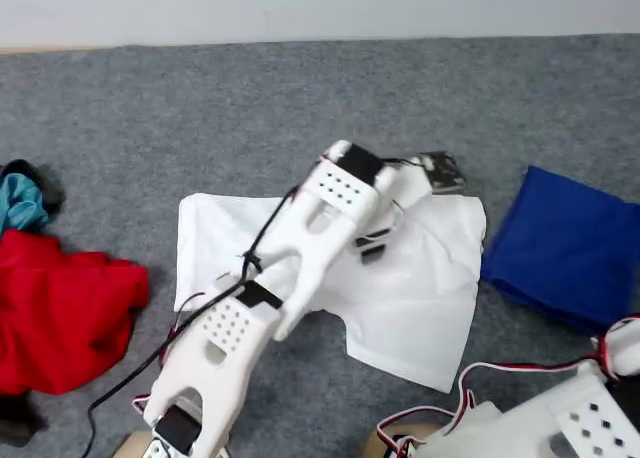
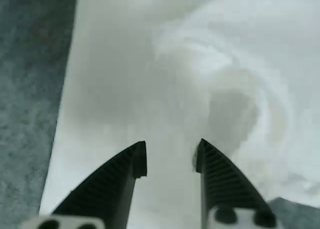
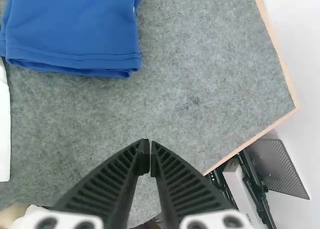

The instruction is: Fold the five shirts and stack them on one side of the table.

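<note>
The ribbed black left gripper (image 2: 170, 160) is narrowly parted over the smooth white shirt (image 2: 145, 84). The right gripper (image 3: 150, 158) is pinched closed above the fuzzy grey mat (image 3: 205, 84), near the hemmed blue shirt (image 3: 70, 29).

Five garments lay on the one grey surface (image 1: 200, 98): one white shirt (image 1: 420, 308), one blue shirt (image 1: 565, 243), one red shirt (image 1: 60, 313), one teal garment (image 1: 18, 203) and one dark garment (image 1: 30, 176). The last two were too bunched up to tell whether they were shirts. Of the five, one was folded, one was spread flat and three were heaped. Two white arms stood at the surface, the left arm (image 1: 320, 228) and the right arm (image 1: 520, 433). Each carried one black gripper, two in all: the left gripper (image 2: 170, 159) with jaws apart and the right gripper (image 3: 150, 156) with jaws together.
</note>
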Controlling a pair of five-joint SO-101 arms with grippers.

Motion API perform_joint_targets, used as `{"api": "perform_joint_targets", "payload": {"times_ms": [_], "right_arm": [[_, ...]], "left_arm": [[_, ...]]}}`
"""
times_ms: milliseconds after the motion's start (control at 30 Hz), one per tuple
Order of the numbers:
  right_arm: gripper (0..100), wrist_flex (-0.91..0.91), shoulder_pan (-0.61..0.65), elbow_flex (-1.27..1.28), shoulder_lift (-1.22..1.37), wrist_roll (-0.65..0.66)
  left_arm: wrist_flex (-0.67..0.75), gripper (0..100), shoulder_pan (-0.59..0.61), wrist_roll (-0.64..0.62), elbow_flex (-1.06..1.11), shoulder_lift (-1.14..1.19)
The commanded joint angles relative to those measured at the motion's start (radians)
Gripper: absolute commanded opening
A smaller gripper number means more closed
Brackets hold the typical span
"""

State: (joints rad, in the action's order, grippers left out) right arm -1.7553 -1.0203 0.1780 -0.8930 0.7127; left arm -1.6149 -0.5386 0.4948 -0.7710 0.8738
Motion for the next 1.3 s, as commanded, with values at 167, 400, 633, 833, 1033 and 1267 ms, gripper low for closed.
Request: {"api": "perform_joint_targets", "payload": {"times_ms": [167,400,633,833,1033,1267], "right_arm": [[1.5,-0.024,0.005,-0.005,-0.008,0.008],[1.5,-0.025,0.005,-0.005,-0.008,0.009],[1.5,-0.027,0.005,-0.005,-0.008,0.009],[1.5,-0.031,0.005,-0.005,-0.008,0.009],[1.5,-0.031,0.005,-0.005,-0.008,0.009],[1.5,-0.031,0.004,-0.005,-0.008,0.009]], "left_arm": [[0.049,17,0.089,0.002,0.002,0.032],[-0.002,17,0.120,0.002,-0.125,0.029],[-0.141,17,0.054,-0.008,-0.363,0.029],[-0.141,17,-0.026,-0.043,-0.395,0.034],[-0.123,17,-0.078,-0.055,-0.369,0.040],[0.009,17,0.002,-0.017,-0.191,0.040]]}}
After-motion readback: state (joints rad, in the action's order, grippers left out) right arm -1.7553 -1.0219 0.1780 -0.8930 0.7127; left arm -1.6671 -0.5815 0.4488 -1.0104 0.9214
